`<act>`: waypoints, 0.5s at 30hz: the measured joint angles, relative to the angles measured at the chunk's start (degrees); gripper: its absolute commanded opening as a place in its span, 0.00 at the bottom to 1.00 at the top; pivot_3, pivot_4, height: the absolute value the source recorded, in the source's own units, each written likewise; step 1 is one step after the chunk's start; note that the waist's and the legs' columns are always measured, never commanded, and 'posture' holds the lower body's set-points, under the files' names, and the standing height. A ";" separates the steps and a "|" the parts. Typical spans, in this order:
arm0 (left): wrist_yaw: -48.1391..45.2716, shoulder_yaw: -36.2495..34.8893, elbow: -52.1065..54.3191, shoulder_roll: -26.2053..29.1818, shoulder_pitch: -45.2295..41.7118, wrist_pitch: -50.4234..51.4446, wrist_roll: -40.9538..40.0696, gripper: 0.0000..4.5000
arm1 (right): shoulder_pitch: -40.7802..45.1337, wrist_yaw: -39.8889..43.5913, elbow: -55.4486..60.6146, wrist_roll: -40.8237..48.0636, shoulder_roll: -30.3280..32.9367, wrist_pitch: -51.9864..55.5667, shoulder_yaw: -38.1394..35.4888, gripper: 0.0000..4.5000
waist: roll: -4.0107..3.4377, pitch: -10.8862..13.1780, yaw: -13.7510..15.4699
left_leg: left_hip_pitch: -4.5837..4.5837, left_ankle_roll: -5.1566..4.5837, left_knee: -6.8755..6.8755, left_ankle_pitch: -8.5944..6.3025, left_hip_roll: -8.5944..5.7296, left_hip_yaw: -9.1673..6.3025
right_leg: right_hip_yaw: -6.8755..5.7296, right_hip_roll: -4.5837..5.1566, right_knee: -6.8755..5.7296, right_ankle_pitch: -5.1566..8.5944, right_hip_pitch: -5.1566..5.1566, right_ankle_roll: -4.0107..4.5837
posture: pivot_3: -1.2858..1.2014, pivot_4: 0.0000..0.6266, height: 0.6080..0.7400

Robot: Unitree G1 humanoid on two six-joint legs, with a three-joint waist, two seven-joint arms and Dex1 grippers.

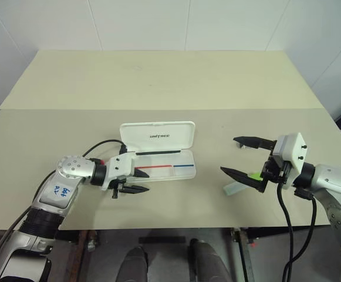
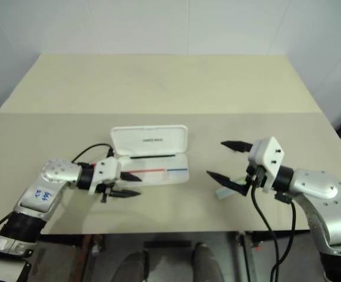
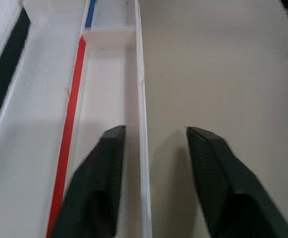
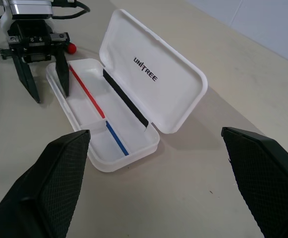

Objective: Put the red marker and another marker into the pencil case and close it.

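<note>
The white pencil case (image 1: 158,135) lies open in the middle of the table, its lid standing back and red and blue lines printed inside. My left gripper (image 1: 144,181) is open at the case's left end, one finger inside the tray and the other outside its front wall (image 3: 141,99), gripping nothing. A small red tip (image 4: 72,48) shows behind that wrist; I cannot tell whether it is the red marker. The green highlighter (image 1: 239,187) lies on the table to the right of the case. Just above it my right gripper (image 1: 228,154) hangs wide open and empty.
The table's front edge (image 1: 176,226) runs close below both grippers. A black cable (image 1: 103,144) loops from the left wrist beside the case's left end. The far half of the table is a bare beige board (image 1: 158,76) against a white wall.
</note>
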State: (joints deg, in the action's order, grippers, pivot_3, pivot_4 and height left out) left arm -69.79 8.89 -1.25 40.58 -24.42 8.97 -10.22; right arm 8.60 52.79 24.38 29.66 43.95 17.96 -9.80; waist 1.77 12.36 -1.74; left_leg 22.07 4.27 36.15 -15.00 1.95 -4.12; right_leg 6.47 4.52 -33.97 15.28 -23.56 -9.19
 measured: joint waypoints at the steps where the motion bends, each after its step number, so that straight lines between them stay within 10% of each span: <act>1: -0.13 -0.46 1.15 0.18 0.21 0.33 -0.89 0.58 | 0.14 0.04 -0.14 0.00 -0.27 -0.02 0.34 1.00 | 0.00 0.00 -0.02 | 0.00 0.00 0.00 0.00 0.00 0.00 | 0.00 0.00 0.00 0.00 0.00 0.00 | 0.52 0.24 1.00; 10: -0.15 -9.52 12.37 4.25 6.13 5.72 -9.72 0.58 | 2.78 1.10 -3.03 -0.31 -2.37 -0.68 3.06 1.00 | 0.00 0.00 -0.24 | -0.01 0.00 -0.01 0.00 0.00 0.00 | 0.01 0.00 0.00 0.02 0.00 0.05 | 0.52 0.24 1.00; 15: 2.49 -16.45 18.16 5.35 13.30 8.89 -14.19 0.84 | 5.56 2.10 -5.34 -0.46 -3.64 -1.72 4.92 1.00 | 0.00 0.00 -0.36 | -0.02 0.00 -0.03 0.00 0.02 0.00 | 0.00 0.00 0.00 0.06 -0.01 0.10 | 0.52 0.24 1.00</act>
State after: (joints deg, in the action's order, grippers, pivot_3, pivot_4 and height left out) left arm -67.30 -7.55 16.90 45.93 -11.13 17.86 -24.41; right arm 14.16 54.89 19.05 29.19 40.31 16.24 -4.88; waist 1.77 12.36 -2.10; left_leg 22.05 4.27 36.11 -15.01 1.97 -4.12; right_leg 6.47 4.52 -33.97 15.34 -23.57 -9.09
